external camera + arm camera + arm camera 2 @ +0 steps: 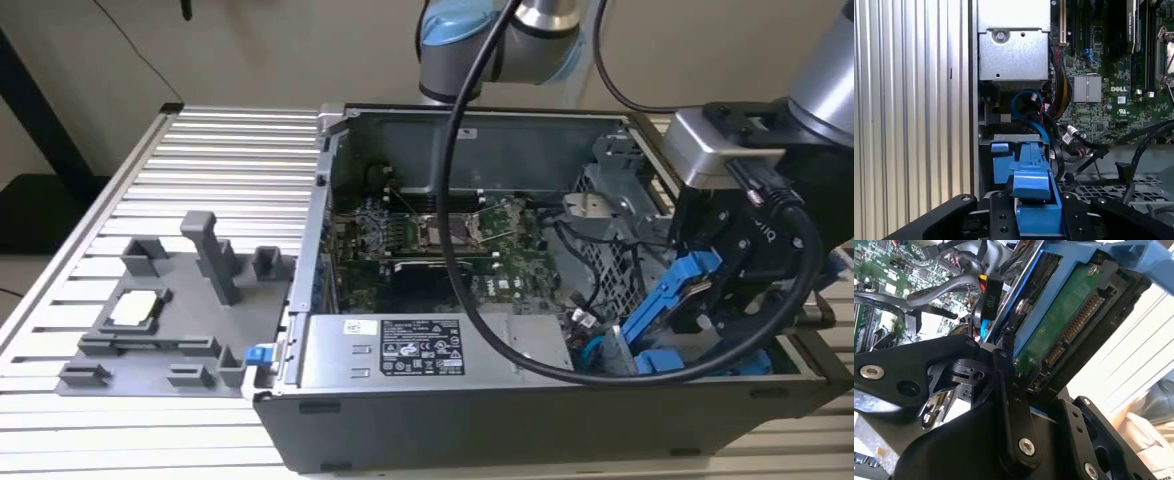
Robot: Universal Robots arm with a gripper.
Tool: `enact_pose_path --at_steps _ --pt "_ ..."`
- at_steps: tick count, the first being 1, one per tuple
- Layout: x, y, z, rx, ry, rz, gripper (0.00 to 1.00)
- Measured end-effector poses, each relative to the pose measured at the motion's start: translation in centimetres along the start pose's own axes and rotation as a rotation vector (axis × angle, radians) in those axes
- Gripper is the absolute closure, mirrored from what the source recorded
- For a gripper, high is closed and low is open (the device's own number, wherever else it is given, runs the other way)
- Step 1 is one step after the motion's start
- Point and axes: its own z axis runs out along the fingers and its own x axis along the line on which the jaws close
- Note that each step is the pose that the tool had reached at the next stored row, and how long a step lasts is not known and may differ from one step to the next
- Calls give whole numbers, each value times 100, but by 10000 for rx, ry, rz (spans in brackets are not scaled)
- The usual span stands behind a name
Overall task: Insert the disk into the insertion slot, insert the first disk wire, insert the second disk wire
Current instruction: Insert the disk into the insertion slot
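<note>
The disk (pixel 671 302), clipped in its bright blue frame, hangs tilted over the front corner of the open computer case at the exterior view's right. My gripper (pixel 714 290) is shut on it. In the first wrist view the blue frame (pixel 1032 186) sits between my black fingers (pixel 1000 215), just above the blue-lined insertion slot (pixel 1002 167). The second wrist view shows the disk's green circuit board and connector pins (pixel 1066 322). A blue disk wire (pixel 1026 100) curls inside the case beyond the slot. A black plug (pixel 992 296) on a dark wire lies beside the disk.
The grey labelled power-supply box (pixel 407 352) lies along the case's front wall. The motherboard (pixel 447 240) covers the case floor. The arm's black cable (pixel 461 260) loops over the case. A grey fixture plate (pixel 167 310) with upright posts rests on the slatted table at the exterior view's left.
</note>
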Motion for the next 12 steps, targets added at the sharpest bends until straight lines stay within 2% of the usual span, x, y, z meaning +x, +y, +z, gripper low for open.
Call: enact_pose_path --at_steps 6,7,8,10,11,12 --pt "1 1 -3 -1 18 2 67" --pt "1 1 -3 -1 14 2 65" --pt "0 1 -1 -1 11 2 60" --pt "-1 0 2 -1 7 1 60" --pt "-1 0 2 0 6 1 53" --pt "-1 1 -6 0 9 1 53"
